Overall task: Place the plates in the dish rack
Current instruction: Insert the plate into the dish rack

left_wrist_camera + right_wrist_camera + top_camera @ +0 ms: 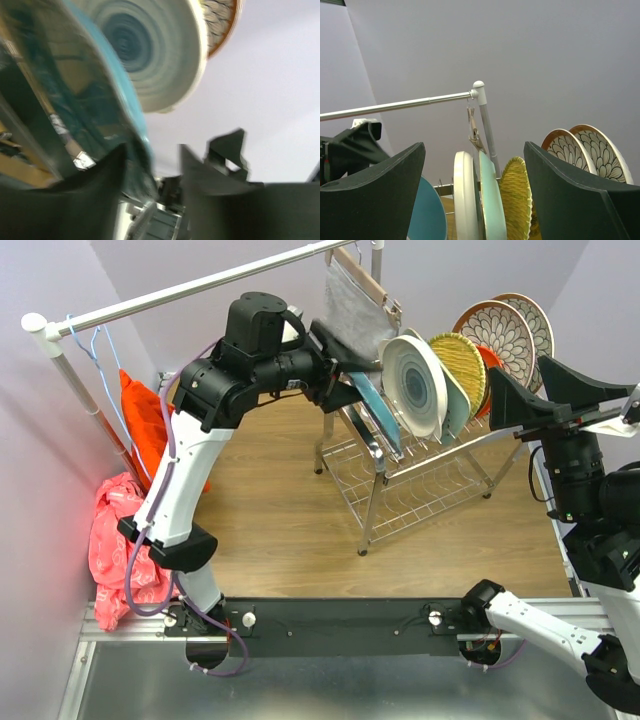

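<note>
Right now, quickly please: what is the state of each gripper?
Left gripper: open, the teal plate's rim between its fingers.
Right gripper: open, empty.

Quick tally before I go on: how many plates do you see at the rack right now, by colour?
Teal plate: 1
White-grey swirl plate: 1
Pale green plate: 1
Yellow woven plate: 1
Orange plate: 1
Brown-rimmed floral plates: 2
Total: 7
</note>
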Available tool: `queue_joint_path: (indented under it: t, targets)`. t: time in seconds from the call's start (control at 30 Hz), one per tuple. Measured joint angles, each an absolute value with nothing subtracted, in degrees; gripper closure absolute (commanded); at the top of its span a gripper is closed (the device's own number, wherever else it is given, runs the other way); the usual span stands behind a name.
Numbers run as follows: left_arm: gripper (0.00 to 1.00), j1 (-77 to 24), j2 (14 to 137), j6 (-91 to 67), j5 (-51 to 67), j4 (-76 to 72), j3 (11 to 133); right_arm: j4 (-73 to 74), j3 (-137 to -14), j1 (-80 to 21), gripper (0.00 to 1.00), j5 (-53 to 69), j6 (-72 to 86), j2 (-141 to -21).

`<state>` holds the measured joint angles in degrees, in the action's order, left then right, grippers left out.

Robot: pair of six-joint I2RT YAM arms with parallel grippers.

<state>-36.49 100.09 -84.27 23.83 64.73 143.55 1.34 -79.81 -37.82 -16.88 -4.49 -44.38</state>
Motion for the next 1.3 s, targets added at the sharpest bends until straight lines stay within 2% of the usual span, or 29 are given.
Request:
queue_joint_path:
  t: [0.2,0.97,1.3]
  targets:
    - [0.28,-37.28,100.14,-85.36,25.8,59.13,143.57,1.34,-79.7,-37.78,0.12,-16.86,-4.49,-44.16]
    - [0.28,-37.63,101.6,-86.54,27.29,54.96,143.57,1.34,-78.78,-37.5,0.12,-16.84,-4.49,-43.59]
    - [0.28,-37.63,102.08,-86.67,27.92,54.02,143.57,1.37,-76.58,-37.47,0.12,-12.91,-4.6,-43.16]
